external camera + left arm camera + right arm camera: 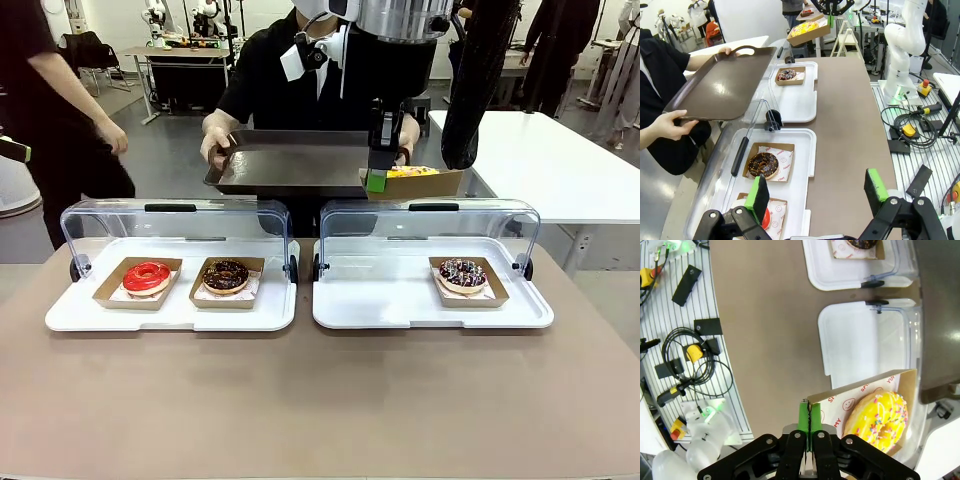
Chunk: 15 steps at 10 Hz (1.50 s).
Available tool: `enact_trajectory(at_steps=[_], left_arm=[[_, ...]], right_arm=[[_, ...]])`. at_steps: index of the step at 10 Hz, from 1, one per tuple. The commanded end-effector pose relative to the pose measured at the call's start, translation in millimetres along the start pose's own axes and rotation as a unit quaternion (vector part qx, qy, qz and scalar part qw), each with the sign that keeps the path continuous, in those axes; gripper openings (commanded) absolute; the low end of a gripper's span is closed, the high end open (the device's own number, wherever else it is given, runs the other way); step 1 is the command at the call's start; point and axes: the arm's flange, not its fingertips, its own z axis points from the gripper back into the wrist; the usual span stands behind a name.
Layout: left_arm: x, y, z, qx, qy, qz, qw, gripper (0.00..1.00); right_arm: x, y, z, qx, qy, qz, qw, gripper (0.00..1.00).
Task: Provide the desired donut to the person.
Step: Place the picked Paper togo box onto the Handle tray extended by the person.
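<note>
As right wrist view shows, right hand (pixel 809 412) pinches carton (pixel 855 395) of yellow donut (pixel 877 422).

Left tool (pixel 817 192) spread wide near chocolate donut (pixel 763 164), person (pixel 655 65) holding tilted brown tray (pixel 720 85), yellow donut (pixel 805 28) aloft beyond.

Red print runs over the white paper liner (pixel 840 407) in the cardboard tray (pixel 910 390) under the yellow donut (pixel 879 421). It shows "MY" at the donut's nine o'clock, a round smiley sign at ten o'clock, and "YU", cut off, at twelve o'clock. The second liner (pixel 784 161), under the chocolate donut (pixel 763 165), bears similar red print at the donut's three o'clock, too small to read.
</note>
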Motion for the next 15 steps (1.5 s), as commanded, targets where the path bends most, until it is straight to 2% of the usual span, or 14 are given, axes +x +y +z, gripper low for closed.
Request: enact_trajectory(at_steps=[1,6,10,15], left_arm=[[3,-1,0,-0.001,-0.008,-0.002,1.0,1.0],[3,-1,0,-0.001,-0.008,-0.002,1.0,1.0],[3,-1,0,-0.001,-0.008,-0.002,1.0,1.0],[3,-1,0,-0.001,-0.008,-0.002,1.0,1.0]], right_arm=[[-2,3,-2,0.0,0.004,-0.003,1.0,0.0],[0,0,0,0.0,0.0,0.0,1.0,0.01],[25,-53,24,-0.02,-0.002,0.007,1.0,0.01],[50,-147,2,-0.044,-0.024,0.039,0.998,0.01]])
